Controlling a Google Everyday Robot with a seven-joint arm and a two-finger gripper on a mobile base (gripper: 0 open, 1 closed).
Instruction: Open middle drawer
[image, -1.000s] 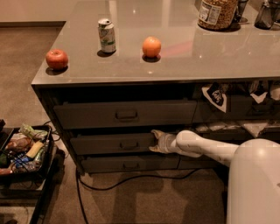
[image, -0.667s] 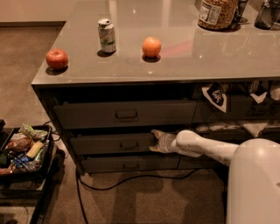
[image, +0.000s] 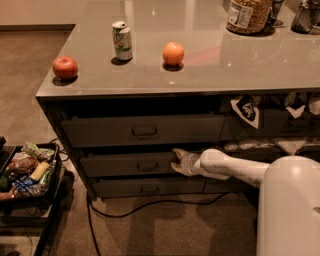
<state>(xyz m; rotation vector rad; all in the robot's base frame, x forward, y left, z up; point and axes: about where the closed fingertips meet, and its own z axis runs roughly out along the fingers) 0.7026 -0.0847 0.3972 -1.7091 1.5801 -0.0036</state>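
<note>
The middle drawer (image: 125, 165) is the dark-grey front between a taller drawer (image: 142, 131) above and a slimmer one (image: 147, 188) below. Its small loop handle (image: 148, 166) sits at its centre. My gripper (image: 176, 161) reaches in from the right on a white arm (image: 235, 169) and rests at the right end of the middle drawer's front, to the right of the handle. No interior of the drawer shows.
On the counter top (image: 210, 65) stand a red apple (image: 65, 67), a soda can (image: 122, 40), an orange (image: 173, 53) and a jar (image: 248, 15). A tray of snacks (image: 27, 172) sits on a black stand at left. A black cable (image: 150, 205) runs along the carpet.
</note>
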